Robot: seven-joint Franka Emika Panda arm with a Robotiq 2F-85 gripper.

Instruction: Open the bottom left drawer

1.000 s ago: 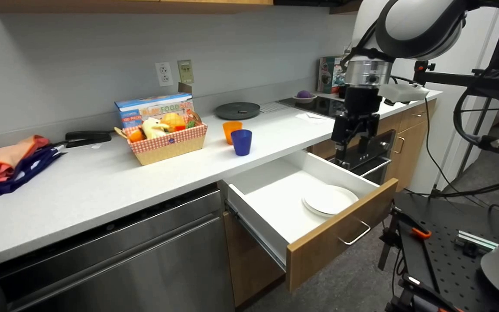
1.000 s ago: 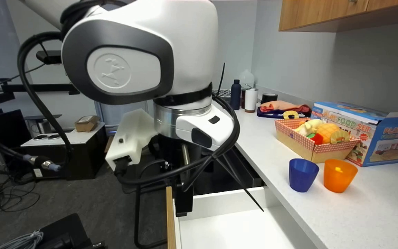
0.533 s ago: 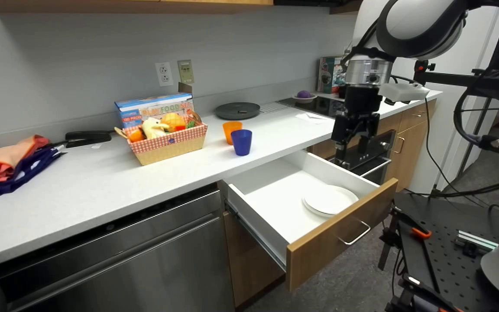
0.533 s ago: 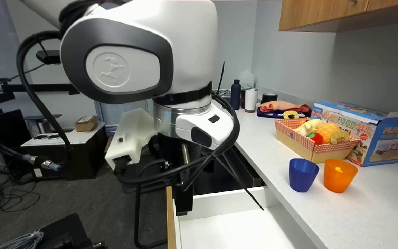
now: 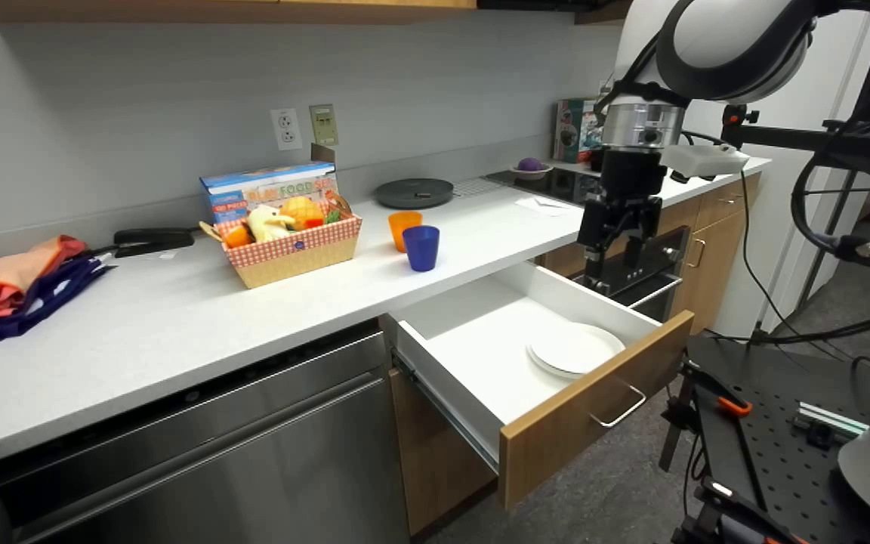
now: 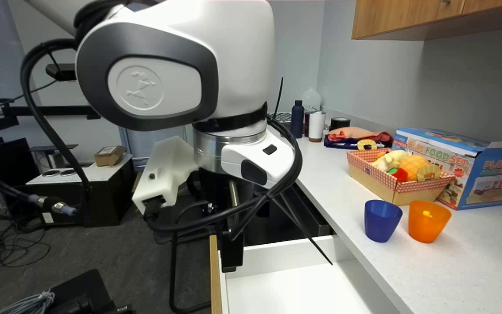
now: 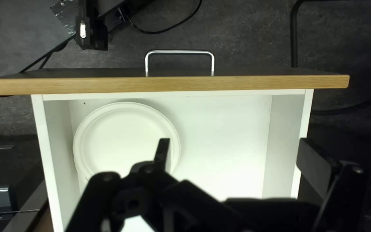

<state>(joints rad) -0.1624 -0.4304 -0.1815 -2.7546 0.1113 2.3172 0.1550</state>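
The drawer (image 5: 586, 427) has a brown wood front and white inside, and it stands pulled far out from under the counter. Its silver bar handle (image 5: 621, 409) sits on the front and also shows in the wrist view (image 7: 179, 52). White plates (image 5: 575, 349) lie in the drawer near the front, and show in the wrist view (image 7: 121, 135). My gripper (image 5: 615, 272) is open and empty above the drawer, pointing down, apart from the handle. In the wrist view its spread fingers (image 7: 233, 145) have only the drawer's inside between them. One finger (image 6: 232, 257) shows over the drawer's inside.
A white counter (image 5: 314, 317) holds a blue cup (image 5: 422, 248), an orange cup (image 5: 403, 227) and a basket of toy food (image 5: 295, 253). A steel dishwasher (image 5: 254, 468) is beside the drawer. A black oven (image 5: 650, 264) stands beyond it. Cables hang round the arm.
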